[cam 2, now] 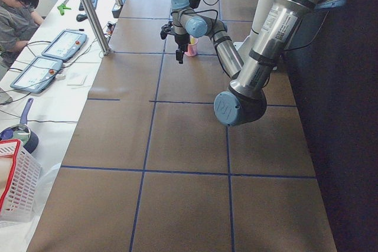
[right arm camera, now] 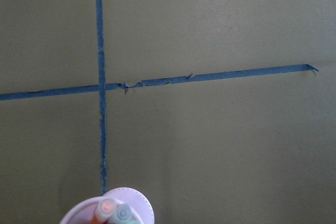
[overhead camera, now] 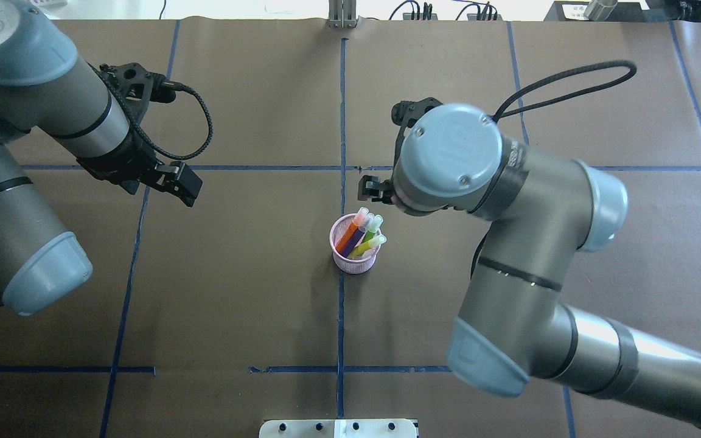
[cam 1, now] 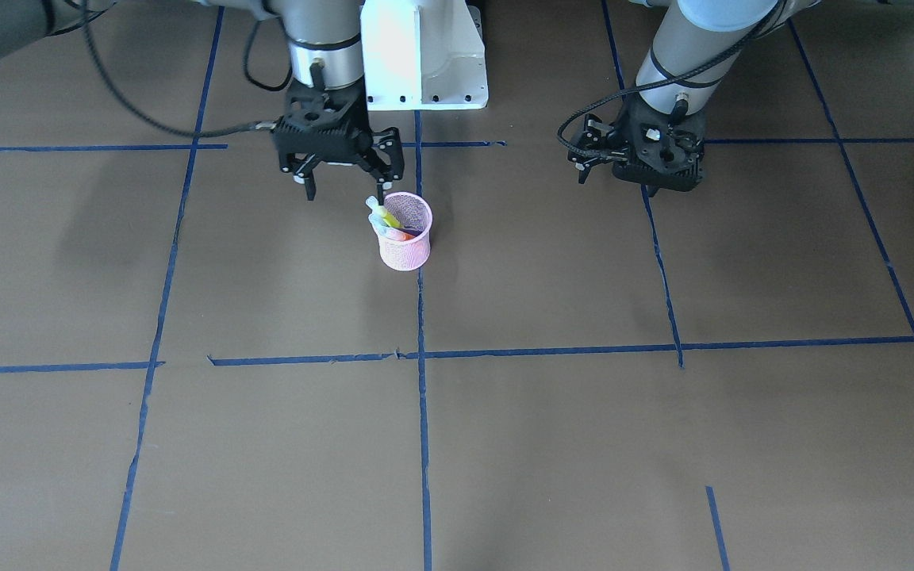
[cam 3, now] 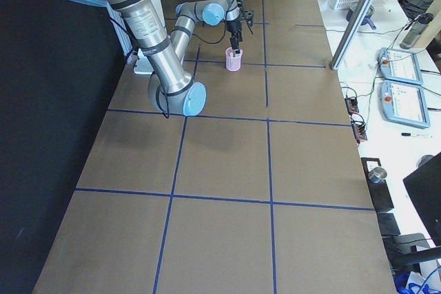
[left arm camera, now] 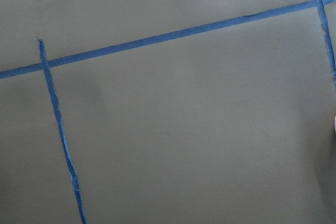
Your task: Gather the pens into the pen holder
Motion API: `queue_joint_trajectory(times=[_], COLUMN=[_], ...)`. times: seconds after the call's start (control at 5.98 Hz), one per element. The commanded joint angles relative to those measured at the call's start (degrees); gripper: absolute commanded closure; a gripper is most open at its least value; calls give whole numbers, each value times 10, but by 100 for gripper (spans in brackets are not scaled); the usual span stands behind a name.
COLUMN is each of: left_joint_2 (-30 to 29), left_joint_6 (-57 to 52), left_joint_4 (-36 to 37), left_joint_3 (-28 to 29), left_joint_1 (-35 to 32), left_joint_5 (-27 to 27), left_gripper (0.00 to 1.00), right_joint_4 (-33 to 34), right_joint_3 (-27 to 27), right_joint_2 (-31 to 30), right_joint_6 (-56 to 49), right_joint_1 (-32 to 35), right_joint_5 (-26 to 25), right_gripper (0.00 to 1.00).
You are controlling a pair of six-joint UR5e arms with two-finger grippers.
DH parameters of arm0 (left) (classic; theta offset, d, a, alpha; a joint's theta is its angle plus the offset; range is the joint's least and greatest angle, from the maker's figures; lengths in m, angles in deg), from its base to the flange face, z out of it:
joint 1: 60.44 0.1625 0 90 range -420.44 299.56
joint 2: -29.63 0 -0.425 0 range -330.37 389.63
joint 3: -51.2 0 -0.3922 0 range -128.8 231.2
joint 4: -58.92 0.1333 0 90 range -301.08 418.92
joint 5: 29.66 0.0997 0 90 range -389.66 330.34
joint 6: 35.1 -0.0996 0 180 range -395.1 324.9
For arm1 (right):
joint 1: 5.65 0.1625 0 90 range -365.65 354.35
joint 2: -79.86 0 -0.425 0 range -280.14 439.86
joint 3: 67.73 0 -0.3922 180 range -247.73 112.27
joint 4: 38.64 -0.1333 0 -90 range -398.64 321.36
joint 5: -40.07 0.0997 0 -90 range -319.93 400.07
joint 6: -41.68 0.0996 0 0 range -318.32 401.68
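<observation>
Leaning pens (overhead camera: 362,234), pink pen holder (overhead camera: 350,263)

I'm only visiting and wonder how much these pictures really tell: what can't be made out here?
Pens: lower ends mostly hidden inside the pen holder in every view.
Right gripper: overhead view, covered by its own arm.
Pen holder: right wrist view, cut off by the bottom edge.
Pen colours: side views, too small.
</observation>
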State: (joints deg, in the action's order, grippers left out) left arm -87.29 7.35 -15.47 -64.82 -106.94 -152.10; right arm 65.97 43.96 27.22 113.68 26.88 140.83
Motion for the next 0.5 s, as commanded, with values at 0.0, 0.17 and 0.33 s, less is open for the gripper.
queue_joint_trajectory(times=[0.0,0.17,0.33], left_joint_2=[32,65,101], left_joint_6=[-24,-124,-234], left_joint_4=[-5,-1,-1], left_joint_3=[-1,1,8], left_joint_1=[-48,-98,-165], left_joint_5=[-40,-40,-46], left_gripper=[0,0,0], right_joint_4=[1,1,-3], right_joint_3=[27,27,27], right_joint_2=[-59,-97,-143], right_joint_6=[-168,-256,-356], right_joint_1=[101,154,209], right_joint_5=[131,170,205], right_gripper=[0,0,0])
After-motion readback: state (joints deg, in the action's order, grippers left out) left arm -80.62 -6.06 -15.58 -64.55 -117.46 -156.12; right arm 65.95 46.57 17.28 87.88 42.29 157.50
